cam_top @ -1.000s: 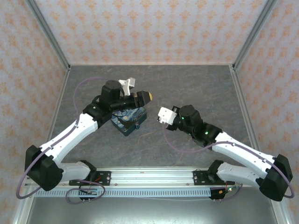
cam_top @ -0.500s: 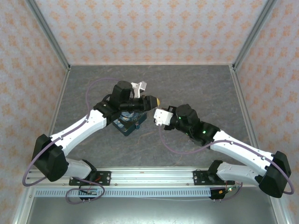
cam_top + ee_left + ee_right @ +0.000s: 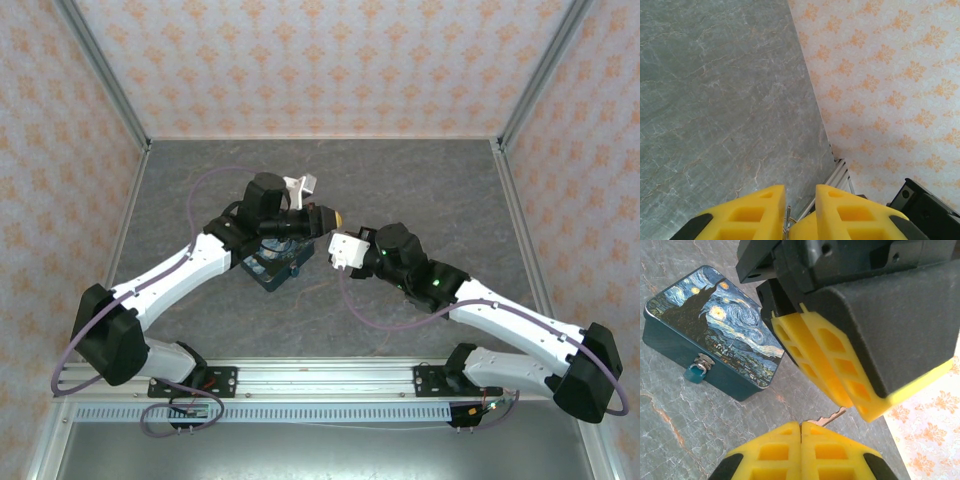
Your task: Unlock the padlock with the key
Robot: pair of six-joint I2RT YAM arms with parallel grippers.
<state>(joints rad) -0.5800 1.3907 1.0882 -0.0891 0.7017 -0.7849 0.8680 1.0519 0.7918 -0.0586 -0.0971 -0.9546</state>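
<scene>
**A:** Where is the padlock point(image 3: 694, 373)?

**B:** Far left in the right wrist view; it hangs from a small metal hasp point(image 3: 702, 361) on the front wall of the painted box point(image 3: 715, 320); its teal body sits just above the table point(image 3: 670, 410).

**A:** And the left gripper point(image 3: 856, 408)?

**B:** Right of the box and raised off the table; its yellow fingers are drawn close on the key point(image 3: 827, 417); the blade pokes out past their tips toward the right gripper point(image 3: 800, 427).

**A:** And that one?

**B:** Its fingers are pressed together with only a seam between them; the key's free end reaches their tips; I cannot tell whether it is nipped there.

**A:** How will the lock handle?

**B:** My guess is light, hard and smooth; it dangles, so it would likely swing away from a pushed key; better to pinch the teal body by its flat sides and leave the keyhole end free. The key looks thin, stiff and slippery, apt to pivot between pads; its broad head gives the surest hold.
</scene>
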